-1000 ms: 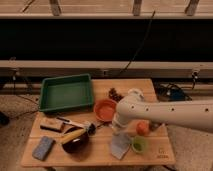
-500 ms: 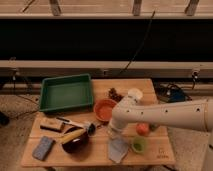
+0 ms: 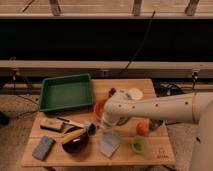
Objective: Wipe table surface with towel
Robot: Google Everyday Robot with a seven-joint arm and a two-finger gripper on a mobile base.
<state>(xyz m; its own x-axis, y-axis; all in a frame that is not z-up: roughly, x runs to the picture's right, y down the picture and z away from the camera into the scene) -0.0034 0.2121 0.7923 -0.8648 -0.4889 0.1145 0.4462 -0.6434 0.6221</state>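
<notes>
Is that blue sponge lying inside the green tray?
No, the blue sponge lies on the table at a front corner, outside the green tray; the gripper is low by the towel's far edge.

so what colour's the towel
pale grey-blue, in the camera view; the claw is at the far edge of the towel

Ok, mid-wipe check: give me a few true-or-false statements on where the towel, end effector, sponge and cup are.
1. The towel lies on the table near its front edge. True.
2. The end effector hovers over the green tray. False: it is shut at the towel's top edge, beside the dark bowl.
3. The blue sponge lies inside the tray. False: it lies on the table's front left corner.
4. A green cup stands just right of the towel. True.
</notes>
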